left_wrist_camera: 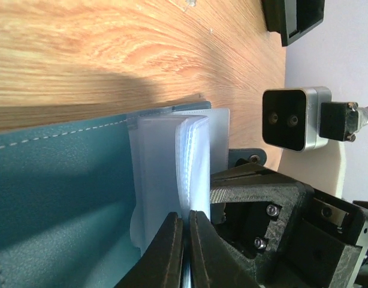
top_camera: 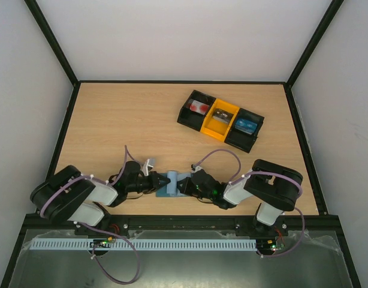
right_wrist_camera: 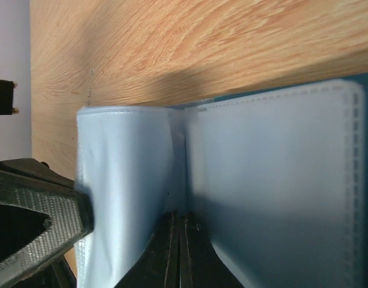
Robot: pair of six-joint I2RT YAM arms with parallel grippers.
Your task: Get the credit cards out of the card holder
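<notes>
1. The card holder (top_camera: 170, 183) lies spread open on the tabletop (top_camera: 124, 120). It is close to the near edge, about midway between left and right, with a pair of jaws at each end of it.
2. The left jaws are closed. In the left wrist view they look pinched on the edge of the clear plastic sleeves (left_wrist_camera: 166, 174) inside the holder. The right jaws are closed too, pressed into the crease between two sleeves. Whether a leaf is caught between them cannot be told.
3. The credit cards (top_camera: 222, 116) seem to be out. A white card (top_camera: 200, 108) with red marks, a dark grey card (top_camera: 222, 117) and a blue card (top_camera: 245, 125) each lie in one bin of the black-and-yellow tray (top_camera: 183, 115). The tray sits far and right of the holder, well apart from it.
4. Step in hand, as I judge it: the tail end of the task. The sleeves that show look empty, though the deeper pockets are hidden.
5. The next move probably calls for parting both jaws and lifting straight up, so that no sleeve is dragged along and the holder does not flip.
6. Room: the two pairs of jaws nearly meet across the holder, so backing off left and right needs care. The near rail (top_camera: 190, 222) is just behind them. The far and left tabletop gives open room, and the tray is well out of the way.
</notes>
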